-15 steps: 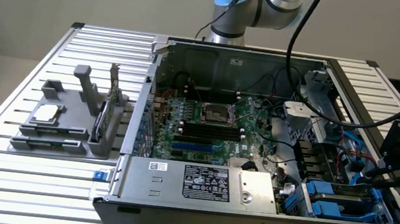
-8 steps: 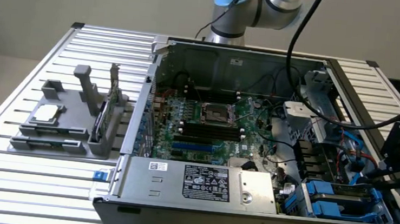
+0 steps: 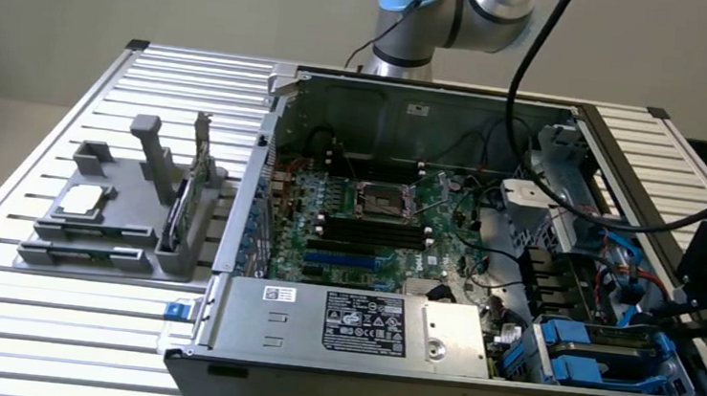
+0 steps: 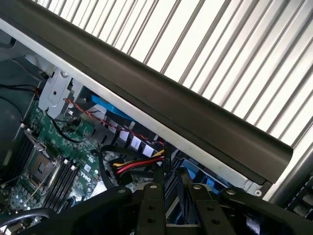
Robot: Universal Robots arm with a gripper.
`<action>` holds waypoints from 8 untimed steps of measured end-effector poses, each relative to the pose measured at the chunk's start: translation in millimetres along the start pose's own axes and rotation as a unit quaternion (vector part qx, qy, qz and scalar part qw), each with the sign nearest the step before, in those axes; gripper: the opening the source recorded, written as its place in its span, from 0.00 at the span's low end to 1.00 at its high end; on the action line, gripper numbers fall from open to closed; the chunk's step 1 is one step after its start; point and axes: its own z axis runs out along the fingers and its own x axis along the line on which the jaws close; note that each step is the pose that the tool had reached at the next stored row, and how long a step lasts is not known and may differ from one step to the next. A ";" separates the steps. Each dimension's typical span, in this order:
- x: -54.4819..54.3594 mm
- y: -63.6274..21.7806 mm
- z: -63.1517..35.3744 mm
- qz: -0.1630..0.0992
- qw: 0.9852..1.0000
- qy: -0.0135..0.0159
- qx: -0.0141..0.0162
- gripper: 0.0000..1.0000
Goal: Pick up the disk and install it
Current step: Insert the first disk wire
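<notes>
One grey metal computer case [image 3: 399, 116] lies open-side-up on the ribbed aluminium table [image 3: 61, 326], probably so its inside can be reached from above. It holds a green motherboard [image 3: 351, 231] with an empty square processor socket [image 3: 376, 200], a silver power supply box with a white-and-black label [image 3: 356, 321] along the near wall, and loose black, red and blue cables.

At the exterior view's right, the near corner of the case is a drive bay. What looks to be the disk [image 3: 607, 357], a flat drive framed in a blue plastic carrier, sits in it between blue plastic rails.

The black hand [image 3: 700, 305] on the silver-and-blue robot arm [image 3: 453, 15] hangs just above that corner, over the case's right wall, which fits work on the disk rather than on the other parts. In the wrist view its two fingers [image 4: 152, 205] stand close together above red and yellow wires [image 4: 134, 164]. I cannot tell whether the hand is clenched on anything or released.

Well apart, at the exterior view's left, a grey moulded fixture tray [image 3: 79, 256] rests on the table. Its slots seem shaped to present parts for picking: a small square silver chip [image 3: 82, 198] lies flat and a thin green circuit card [image 3: 177, 211] stands on edge.
</notes>
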 end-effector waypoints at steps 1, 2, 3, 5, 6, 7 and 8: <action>0.6 -2.2 0.0 -0.001 1.000 -0.001 -0.001 0.25; 1.3 -4.2 0.1 -0.002 1.000 -0.001 -0.002 0.25; 2.1 -5.9 0.3 -0.003 1.000 -0.001 -0.003 0.25; 3.3 -8.4 0.9 -0.006 1.000 -0.002 -0.004 0.25; 3.5 -9.3 1.7 -0.008 1.000 -0.003 -0.006 0.25; 3.6 -10.2 3.0 -0.010 1.000 -0.004 -0.008 0.25; 4.0 -10.9 4.2 -0.011 1.000 -0.005 -0.009 0.25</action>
